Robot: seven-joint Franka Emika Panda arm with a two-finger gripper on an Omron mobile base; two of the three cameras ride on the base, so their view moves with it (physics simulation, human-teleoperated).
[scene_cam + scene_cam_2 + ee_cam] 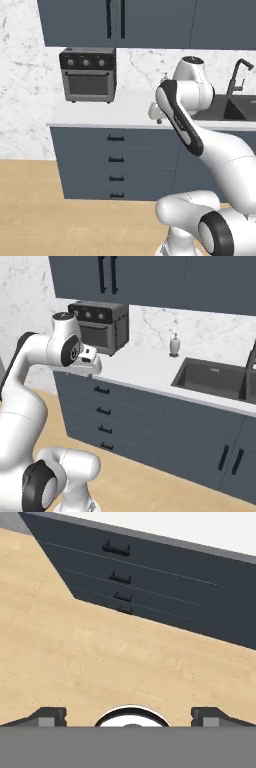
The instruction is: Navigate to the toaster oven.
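The toaster oven (88, 74) is seen at the left end of the white counter (125, 112) beneath dark cabinets, while the arm is held folded for driving, its empty end effector (129, 712) spread open and pointed at the wooden floor (75, 657).
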